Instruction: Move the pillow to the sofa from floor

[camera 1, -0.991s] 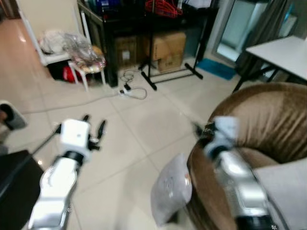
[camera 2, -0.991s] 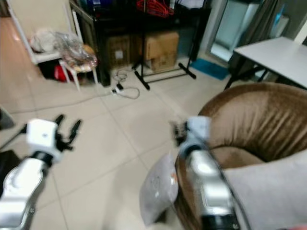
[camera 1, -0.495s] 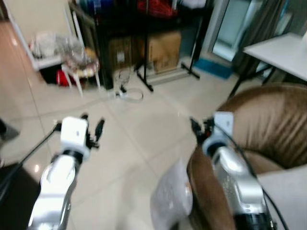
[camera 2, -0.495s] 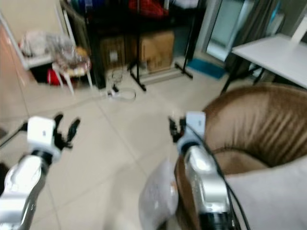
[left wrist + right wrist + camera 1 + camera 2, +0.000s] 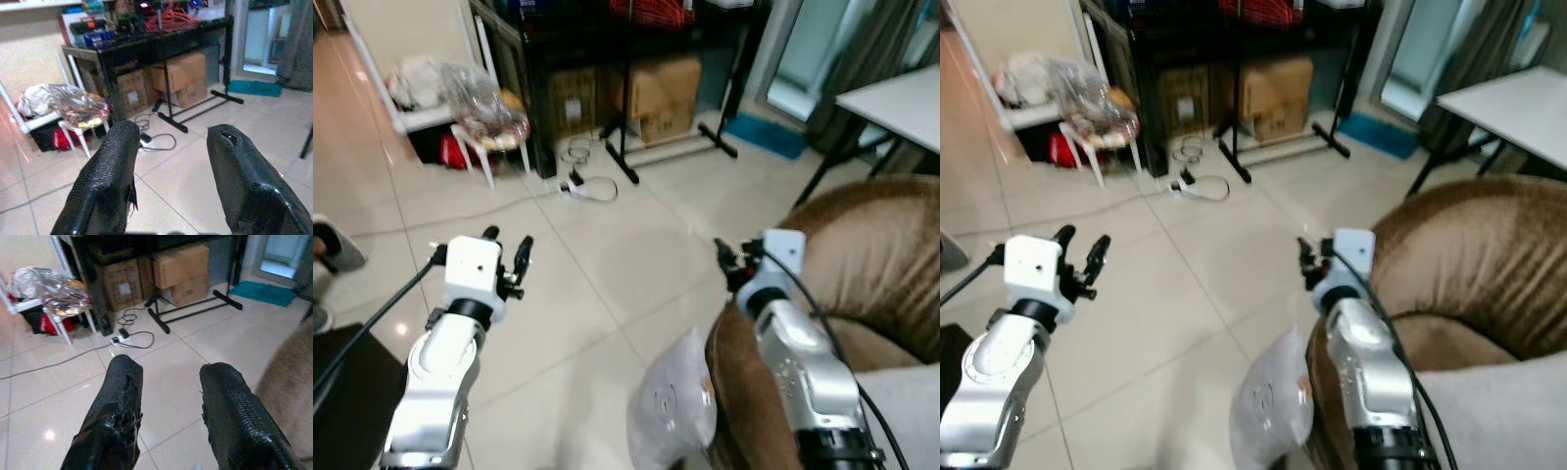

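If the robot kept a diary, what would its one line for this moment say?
pillow in clear plastic wrap: on tiled floor, against brown velvet sofa | left gripper: open, empty, raised | right gripper: open, empty, above pillow | step: not grasped

Both silver arms reach forward at about the same height, well apart from each other. The left gripper [image 5: 506, 253] sits at the end of a white wrist block, its two long black fingers [image 5: 105, 183] spread apart and pointing away. The right gripper [image 5: 1304, 260] likewise points ahead, its black fingers [image 5: 113, 418] parted with a clear gap between them.
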`<state>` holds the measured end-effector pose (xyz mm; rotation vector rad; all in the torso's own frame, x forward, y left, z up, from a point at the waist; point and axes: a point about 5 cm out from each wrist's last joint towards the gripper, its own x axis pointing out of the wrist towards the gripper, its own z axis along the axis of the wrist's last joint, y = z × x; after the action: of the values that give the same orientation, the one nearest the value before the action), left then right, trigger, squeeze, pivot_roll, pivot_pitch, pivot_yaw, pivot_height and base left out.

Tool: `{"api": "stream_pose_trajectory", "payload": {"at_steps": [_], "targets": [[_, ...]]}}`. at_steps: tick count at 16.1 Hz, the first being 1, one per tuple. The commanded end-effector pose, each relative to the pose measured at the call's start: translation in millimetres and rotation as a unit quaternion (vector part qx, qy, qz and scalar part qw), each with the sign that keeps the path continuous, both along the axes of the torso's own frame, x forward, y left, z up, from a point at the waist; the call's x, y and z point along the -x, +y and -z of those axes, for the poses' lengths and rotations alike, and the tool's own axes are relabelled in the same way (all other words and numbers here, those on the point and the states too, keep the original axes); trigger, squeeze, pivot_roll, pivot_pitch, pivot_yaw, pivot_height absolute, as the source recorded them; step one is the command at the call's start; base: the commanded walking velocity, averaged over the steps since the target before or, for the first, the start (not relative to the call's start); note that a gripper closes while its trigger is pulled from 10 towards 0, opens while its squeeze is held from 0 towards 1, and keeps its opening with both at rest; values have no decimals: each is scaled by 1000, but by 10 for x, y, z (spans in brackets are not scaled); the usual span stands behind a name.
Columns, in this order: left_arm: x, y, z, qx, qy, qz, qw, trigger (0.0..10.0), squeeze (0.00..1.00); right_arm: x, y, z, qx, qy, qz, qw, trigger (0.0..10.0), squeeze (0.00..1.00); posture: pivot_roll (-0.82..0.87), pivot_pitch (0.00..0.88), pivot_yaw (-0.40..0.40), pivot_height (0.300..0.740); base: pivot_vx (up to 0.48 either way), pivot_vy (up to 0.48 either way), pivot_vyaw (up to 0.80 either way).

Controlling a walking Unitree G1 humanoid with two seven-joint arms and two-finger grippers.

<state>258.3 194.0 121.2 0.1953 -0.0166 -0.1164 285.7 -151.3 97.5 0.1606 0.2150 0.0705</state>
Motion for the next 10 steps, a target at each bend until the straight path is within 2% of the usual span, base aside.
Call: {"api": "stream_pose_trajectory", "payload": {"at_steps": [1, 3, 10], "targets": [[10, -3, 18, -7, 1, -4, 1000, 10000, 0, 1, 8, -11, -6, -3, -5, 1000, 10000, 0, -43, 0, -49, 685, 0, 0, 0], [54, 6, 69, -18, 5, -4, 1000, 10000, 0, 10, 37, 11, -6, -1, -12, 1000, 10000, 0, -39, 0, -56, 660, 0, 0, 0], [120, 50, 118, -5, -4, -25, 1000, 10000, 0, 11, 24, 75, 5, 7, -19, 1000, 10000, 0, -25, 0, -71, 586, 0, 0, 0]]}}
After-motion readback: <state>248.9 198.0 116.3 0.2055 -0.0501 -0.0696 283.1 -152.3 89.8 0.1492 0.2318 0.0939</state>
